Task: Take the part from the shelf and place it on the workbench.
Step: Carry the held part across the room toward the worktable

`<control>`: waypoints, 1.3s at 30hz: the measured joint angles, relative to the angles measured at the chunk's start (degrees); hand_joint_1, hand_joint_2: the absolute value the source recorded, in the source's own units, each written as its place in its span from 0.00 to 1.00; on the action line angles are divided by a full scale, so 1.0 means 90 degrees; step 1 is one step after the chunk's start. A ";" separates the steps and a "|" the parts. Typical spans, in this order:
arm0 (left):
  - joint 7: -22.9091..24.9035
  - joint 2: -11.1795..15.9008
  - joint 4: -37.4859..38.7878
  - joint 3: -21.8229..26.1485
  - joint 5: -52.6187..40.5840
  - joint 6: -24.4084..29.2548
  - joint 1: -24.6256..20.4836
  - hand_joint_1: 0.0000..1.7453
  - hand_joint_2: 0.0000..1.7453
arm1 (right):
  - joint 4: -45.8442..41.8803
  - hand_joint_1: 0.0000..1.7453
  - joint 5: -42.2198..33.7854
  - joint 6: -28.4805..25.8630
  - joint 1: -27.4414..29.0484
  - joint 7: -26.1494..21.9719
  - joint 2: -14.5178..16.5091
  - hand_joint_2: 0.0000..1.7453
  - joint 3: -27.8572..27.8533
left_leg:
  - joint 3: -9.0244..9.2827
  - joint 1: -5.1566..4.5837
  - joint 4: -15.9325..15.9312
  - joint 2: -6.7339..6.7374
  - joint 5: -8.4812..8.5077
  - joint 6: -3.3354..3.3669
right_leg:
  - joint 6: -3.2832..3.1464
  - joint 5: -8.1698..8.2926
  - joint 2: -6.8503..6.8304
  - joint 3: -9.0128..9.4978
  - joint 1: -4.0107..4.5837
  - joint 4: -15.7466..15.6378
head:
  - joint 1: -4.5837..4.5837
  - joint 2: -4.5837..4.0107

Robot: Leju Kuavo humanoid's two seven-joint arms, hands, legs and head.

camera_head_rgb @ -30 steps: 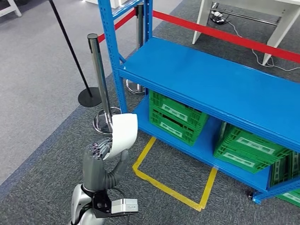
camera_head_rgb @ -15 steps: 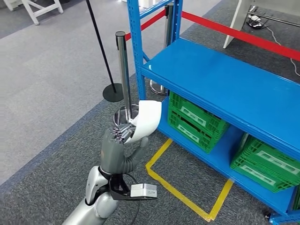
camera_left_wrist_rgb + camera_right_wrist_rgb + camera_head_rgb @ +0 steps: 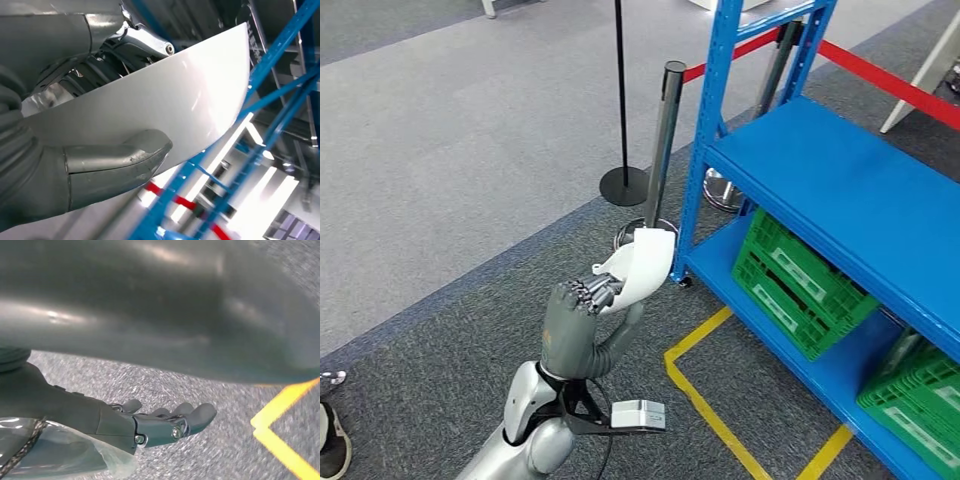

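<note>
Beside shelf [image 3: 841,190] corner post: white part [image 3: 644,262], pinched in left robot hand [image 3: 573,325]; right robot hand [image 3: 158,425] empty, fingers loosely extended. Risk: thin grip, slippage mid-carry.

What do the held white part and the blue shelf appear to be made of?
White part, gripped by the left robot hand: probably glossy moulded plastic; it is a thin curved shell with bright reflections. Blue shelf: likely painted steel; it has a perforated upright and flat, even-coloured decks.

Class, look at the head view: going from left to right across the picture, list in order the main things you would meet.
Left robot hand → white part it holds → blue shelf upright → near green crate → far-right green crate.
</note>
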 joint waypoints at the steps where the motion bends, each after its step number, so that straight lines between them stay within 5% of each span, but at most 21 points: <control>1: 0.0004 0.0000 -0.0034 0.0028 -0.0104 -0.0001 0.0104 1.00 1.00 | 0.0000 0.00 0.0073 0.0027 0.0013 0.0060 -0.0004 0.00 0.0008 | -0.0003 -0.0001 0.0001 -0.0099 0.0002 0.0005 | 0.0006 -0.0158 0.0075 -0.0225 -0.0003 0.0436 | 0.0003 0.0000; 3: 0.0001 0.0001 -0.0129 0.0122 -0.0255 -0.0001 0.0348 1.00 1.00 | 0.0000 0.00 0.0226 0.0078 0.0039 0.0142 -0.0012 0.00 0.0038 | 0.0007 -0.0004 0.0005 -0.0300 0.0002 0.0006 | 0.0006 -0.0121 0.0119 -0.0443 -0.0004 0.0760 | 0.0002 0.0000; 5: -0.0023 -0.0001 -0.0255 0.0247 -0.0362 -0.0001 0.0595 1.00 1.00 | 0.0000 0.00 0.0372 0.0108 0.0042 0.0194 -0.0014 0.00 0.0087 | 0.0030 -0.0002 0.0010 -0.0494 -0.0002 -0.0002 | -0.0013 0.0367 0.0239 -0.0206 -0.0019 0.0110 | 0.0003 0.0000; 7: -0.0097 -0.0002 -0.0419 0.0393 -0.0422 0.0001 0.0853 1.00 1.00 | 0.0005 0.00 0.0532 0.0121 0.0032 0.0221 -0.0019 0.00 0.0153 | 0.0022 -0.0014 0.0036 -0.0667 -0.0008 -0.0040 | -0.0041 0.0722 0.0554 0.0163 -0.0055 -0.0717 | 0.0004 0.0000; 9: -0.0266 -0.0008 -0.0638 0.0572 -0.0416 0.0004 0.1170 1.00 1.00 | 0.0011 0.00 0.0773 0.0118 0.0024 0.0221 -0.0027 0.00 0.0253 | -0.0028 -0.0003 0.0066 -0.0809 0.0005 -0.0108 | -0.0073 0.0749 0.0710 0.0320 -0.0061 -0.1014 | -0.0002 0.0000; 11: -0.0541 -0.0044 -0.0883 0.0770 -0.0333 0.0008 0.1538 1.00 1.00 | 0.0012 0.00 0.1015 0.0080 0.0002 0.0206 -0.0030 0.00 0.0378 | -0.0073 0.0016 0.0094 -0.0882 0.0009 -0.0180 | -0.0124 0.0757 0.0577 0.0351 -0.0058 -0.1048 | -0.0004 0.0000; 13: -0.0789 -0.0116 -0.1133 0.0961 -0.0221 0.0010 0.1876 1.00 1.00 | 0.0012 0.00 0.1145 0.0029 -0.0036 0.0147 -0.0024 0.00 0.0484 | -0.0183 0.0003 0.0341 -0.0613 -0.0160 -0.0261 | -0.0205 0.0761 0.0407 0.0384 -0.0071 -0.1073 | -0.0035 0.0000; 15: -0.0905 -0.0175 -0.1328 0.1114 -0.0152 0.0012 0.2103 1.00 1.00 | 0.0012 0.00 0.1191 -0.0008 -0.0067 0.0103 -0.0020 0.00 0.0559 | -0.0512 0.0019 0.1068 -0.0252 -0.0559 -0.0342 | -0.0269 0.0735 0.0202 0.0411 -0.0063 -0.1077 | -0.0070 0.0000; 17: -0.0938 -0.0199 -0.1441 0.1230 -0.0118 0.0012 0.2257 1.00 1.00 | 0.0012 0.00 0.1202 -0.0030 -0.0086 0.0101 -0.0020 0.00 0.0604 | -0.0869 0.0070 0.1841 -0.0151 -0.0857 -0.0402 | -0.0287 0.0708 -0.0027 0.0428 -0.0055 -0.1076 | -0.0073 0.0000; 18: -0.0945 -0.0205 -0.1485 0.1278 -0.0073 0.0012 0.2322 1.00 1.00 | 0.0012 0.00 0.1203 -0.0036 -0.0098 0.0089 -0.0021 0.00 0.0622 | -0.0916 0.0093 0.1960 -0.0130 -0.0847 -0.0421 | -0.0282 0.0696 -0.0137 0.0436 -0.0054 -0.1075 | -0.0075 0.0000; 20: -0.0964 -0.0215 -0.1533 0.1345 0.0206 0.0012 0.2390 1.00 1.00 | 0.0012 0.00 0.1217 -0.0047 -0.0127 -0.0014 -0.0006 0.00 0.0661 | -0.0610 0.0117 0.1417 -0.0029 -0.0498 -0.0428 | -0.0259 0.0667 -0.0327 0.0474 -0.0053 -0.1075 | -0.0075 0.0000; 23: -0.0831 -0.0220 -0.1536 0.1411 0.0438 0.0010 0.2394 1.00 1.00 | 0.0013 0.00 0.1281 -0.0134 -0.0182 -0.0180 0.0080 0.00 0.0713 | 0.0003 0.0068 0.0271 0.0402 -0.0140 -0.0337 | -0.0177 0.0602 -0.0538 0.0524 -0.0009 -0.1071 | -0.0069 0.0000; 24: -0.0728 -0.0208 -0.1527 0.1423 0.0321 0.0008 0.2394 1.00 1.00 | 0.0015 0.00 0.1304 -0.0148 -0.0204 -0.0133 0.0114 0.00 0.0726 | 0.0059 0.0045 0.0151 0.0456 -0.0150 -0.0294 | -0.0142 0.0581 -0.0604 0.0534 0.0008 -0.1078 | -0.0064 0.0000; 26: -0.0569 -0.0163 -0.1504 0.1432 0.0092 0.0004 0.2398 1.00 1.00 | 0.0016 0.00 0.1332 -0.0102 -0.0231 0.0095 0.0150 0.00 0.0745 | 0.0054 0.0036 0.0116 0.0312 -0.0148 -0.0208 | -0.0068 0.0545 -0.0712 0.0591 0.0005 -0.1098 | -0.0058 0.0000; 28: -0.0517 -0.0133 -0.1491 0.1433 0.0039 0.0002 0.2382 1.00 1.00 | 0.0018 0.00 0.1316 -0.0041 -0.0213 0.0347 0.0151 0.00 0.0750 | 0.0057 0.0061 0.0077 0.0157 -0.0111 -0.0127 | -0.0002 0.0381 -0.0469 0.0557 -0.0021 -0.0925 | -0.0045 0.0000; 30: -0.0512 -0.0116 -0.1486 0.1435 0.0041 0.0001 0.2345 1.00 1.00 | 0.0020 0.00 0.1280 -0.0030 -0.0153 0.0520 0.0133 0.00 0.0729 | 0.0054 0.0080 0.0060 -0.0002 -0.0089 -0.0071 | 0.0022 -0.0012 -0.0052 0.0203 -0.0031 -0.0201 | -0.0019 0.0000; 32: -0.0504 -0.0092 -0.1483 0.1436 0.0040 -0.0001 0.2321 1.00 1.00 | 0.0022 0.00 0.1257 -0.0035 -0.0079 0.0588 0.0107 0.00 0.0699 | 0.0047 0.0075 0.0063 -0.0180 -0.0092 -0.0051 | 0.0019 -0.0315 0.0103 -0.0266 -0.0026 0.0668 | -0.0008 0.0000; 33: -0.0499 -0.0079 -0.1483 0.1439 0.0040 -0.0001 0.2318 1.00 1.00 | 0.0022 0.00 0.1250 -0.0039 -0.0049 0.0596 0.0094 0.00 0.0685 | 0.0051 0.0072 0.0065 -0.0271 -0.0093 -0.0049 | 0.0012 -0.0291 0.0120 -0.0399 -0.0024 0.0844 | -0.0008 0.0000; 35: -0.0483 -0.0053 -0.1481 0.1438 0.0043 -0.0001 0.2302 1.00 1.00 | 0.0022 0.00 0.1217 -0.0069 -0.0022 0.0604 0.0070 0.00 0.0659 | 0.0071 0.0072 0.0069 -0.0464 -0.0098 -0.0055 | -0.0011 0.0127 0.0170 -0.0310 -0.0026 0.0430 | -0.0008 0.0000; 37: -0.0429 -0.0022 -0.1472 0.1429 0.0049 -0.0002 0.2240 1.00 1.00 | 0.0022 0.00 0.1165 -0.0124 -0.0015 0.0629 0.0053 0.00 0.0613 | 0.0079 0.0067 0.0090 -0.0645 -0.0114 -0.0083 | -0.0041 0.0610 0.0442 0.0045 -0.0055 -0.0488 | -0.0007 0.0000; 39: -0.0355 0.0017 -0.1447 0.1402 0.0043 -0.0004 0.2133 1.00 1.00 | 0.0024 0.00 0.1115 -0.0180 -0.0016 0.0661 0.0039 0.00 0.0547 | 0.0050 0.0066 0.0114 -0.0800 -0.0120 -0.0144 | -0.0064 0.0747 0.0663 0.0259 -0.0073 -0.0965 | -0.0010 0.0000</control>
